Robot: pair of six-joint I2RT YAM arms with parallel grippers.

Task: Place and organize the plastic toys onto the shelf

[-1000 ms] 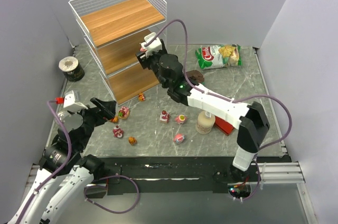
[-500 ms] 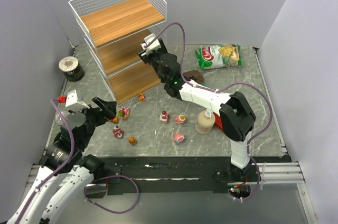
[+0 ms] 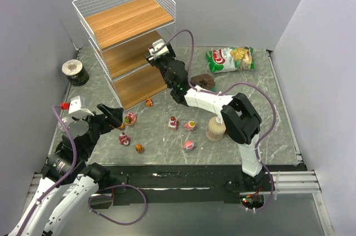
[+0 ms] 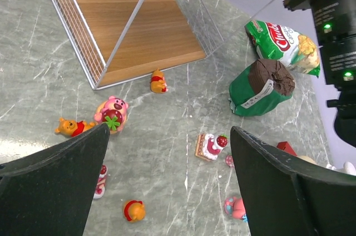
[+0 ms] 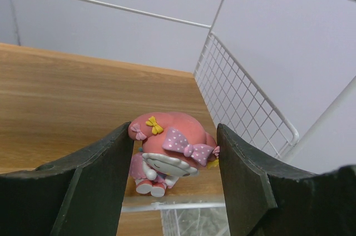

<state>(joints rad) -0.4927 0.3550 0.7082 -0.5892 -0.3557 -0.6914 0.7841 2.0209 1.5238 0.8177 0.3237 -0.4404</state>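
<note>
A pink figurine with bows sits between the fingers of my right gripper, which is shut on it just above the front edge of a wooden tier. From above, the right gripper is at the middle tier of the white wire shelf. My left gripper hangs open over the table, nothing in it. Below it lie several toys: a pink bear with a strawberry, a yellow bear, a cake piece, an orange figure and another orange one by the shelf foot.
A chip bag and a green packet with a brown top lie at the back right. A cream bottle and red box stand under the right arm. A dark round can sits left of the shelf.
The right arm has folded at the elbow and carried the pink figurine a little further into the shelf's middle tier. The left arm has hardly moved.
</note>
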